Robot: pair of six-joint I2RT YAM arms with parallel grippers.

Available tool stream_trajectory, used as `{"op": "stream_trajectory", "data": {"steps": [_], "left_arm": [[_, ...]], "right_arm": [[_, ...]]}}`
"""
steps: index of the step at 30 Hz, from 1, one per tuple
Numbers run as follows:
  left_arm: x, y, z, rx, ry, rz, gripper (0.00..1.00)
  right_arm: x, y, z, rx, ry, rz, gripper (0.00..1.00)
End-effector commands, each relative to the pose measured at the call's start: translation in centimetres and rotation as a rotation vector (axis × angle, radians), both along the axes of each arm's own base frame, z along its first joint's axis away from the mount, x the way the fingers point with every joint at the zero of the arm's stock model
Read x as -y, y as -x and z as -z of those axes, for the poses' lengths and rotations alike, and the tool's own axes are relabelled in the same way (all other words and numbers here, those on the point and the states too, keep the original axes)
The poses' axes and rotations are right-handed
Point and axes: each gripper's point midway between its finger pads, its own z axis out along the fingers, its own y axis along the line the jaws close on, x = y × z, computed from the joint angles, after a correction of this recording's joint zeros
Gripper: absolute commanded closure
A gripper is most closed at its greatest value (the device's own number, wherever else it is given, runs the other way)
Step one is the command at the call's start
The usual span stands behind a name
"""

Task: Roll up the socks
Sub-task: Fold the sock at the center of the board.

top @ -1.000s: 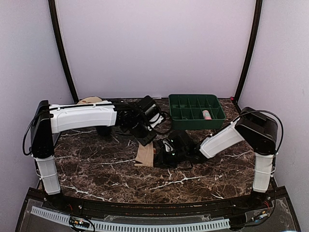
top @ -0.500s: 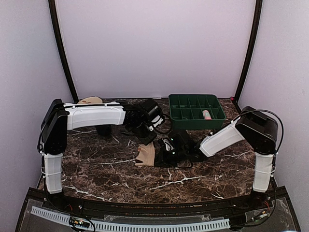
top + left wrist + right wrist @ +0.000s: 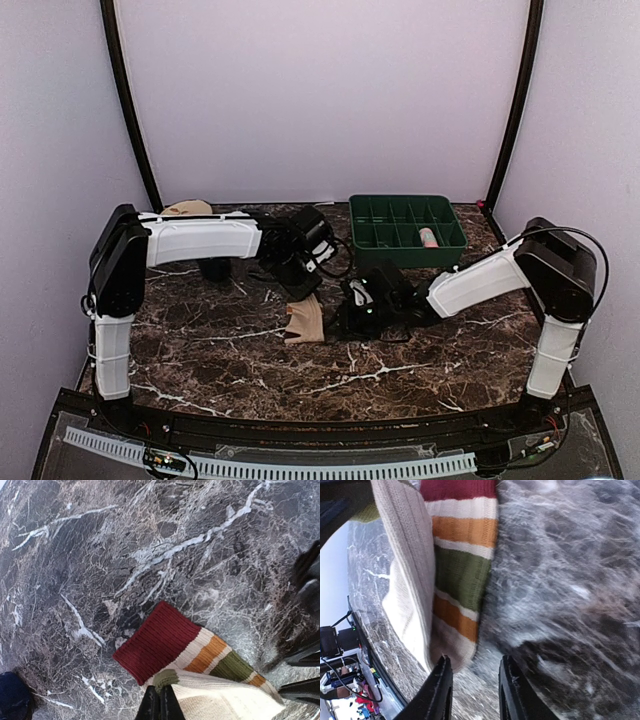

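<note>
Dark marble desk [image 3: 220, 350] w/ white veins. Both arms meet near its ctr at the striped sock [image 3: 207, 655]. The sock lies on the marble, its dark-red cuff at the end away from the right tool, then cream, orange and green bands. A cream layer w/ a green tip is folded back over the striped part. The left tool is pinched together right on that green tip: fingers closed, no gap btwn them, fabric bunched at their ends.

The right tool [image 3: 474, 662] sits low, just beside the sock's other end, fingers apart. Only marble shows btwn them. One finger [image 3: 440, 690] is right at the sock's cream corner; touching or not, can't tell.

From overhead the sock is a small tan patch btwn the two tools. The left arm stretches across from the left side and the right arm reaches in from the right.

At the back right stands a green bin [image 3: 407, 258] w/ compartments. The pink sock [image 3: 428, 237] lies in a near-row compartment toward the right, too small for detail. A beige plate [image 3: 187, 208] shows at the back left, mostly hidden behind the left arm.
</note>
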Motion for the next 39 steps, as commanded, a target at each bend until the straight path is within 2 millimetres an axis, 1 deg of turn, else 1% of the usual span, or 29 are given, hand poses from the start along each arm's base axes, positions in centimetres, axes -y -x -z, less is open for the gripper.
{"op": "stream_trajectory", "data": {"steps": [1,4,7,11,14,18,22,25,30,32,36,39], "left_arm": [[0.2,-0.5,0.6,-0.023,0.012,-0.001,1.0],[0.1,-0.8,1.2,-0.037,0.014,-0.002,1.0],[0.2,-1.4,1.4,-0.04,0.019,-0.003,1.0],[0.3,-2.3,1.3,-0.033,0.024,-0.005,1.0],[0.1,-2.7,1.7,-0.036,0.024,-0.007,1.0],[-0.4,-2.8,2.7,-0.056,0.01,-0.01,1.0],[-1.2,-2.8,4.0,-0.086,-0.011,-0.02,1.0],[-1.9,-2.7,4.8,-0.115,-0.029,-0.029,1.0],[-2.8,-2.2,5.9,-0.163,-0.049,-0.053,1.0],[-3.2,-1.6,6.3,-0.189,-0.059,-0.06,1.0],[-3.7,-0.5,7.1,-0.239,-0.065,-0.066,1.0],[-3.6,0.0,7.4,-0.254,-0.059,-0.06,1.0]], "right_arm": [[1.9,-0.3,-0.2,0.034,0.057,0.036,0.7],[2.4,-0.4,-1.0,0.051,0.061,0.053,0.69],[2.4,-0.2,-1.9,0.077,0.069,0.052,0.69],[1.4,0.6,-3.2,0.111,0.08,0.025,0.69],[0.1,1.3,-3.9,0.132,0.086,0.0,0.68],[-1.2,2.3,-3.6,0.132,0.106,-0.016,0.68],[-1.4,2.6,-3.2,0.095,0.07,0.044,0.64],[-1.4,2.6,-2.9,0.055,0.033,0.092,0.6],[-1.8,2.1,-2.5,0.015,-0.011,0.168,0.55],[-1.9,1.7,-2.4,0.007,-0.019,0.199,0.53],[-2.0,0.9,-1.9,-0.01,-0.045,0.254,0.53],[-2.0,0.5,-1.8,-0.015,-0.051,0.283,0.53]]}}
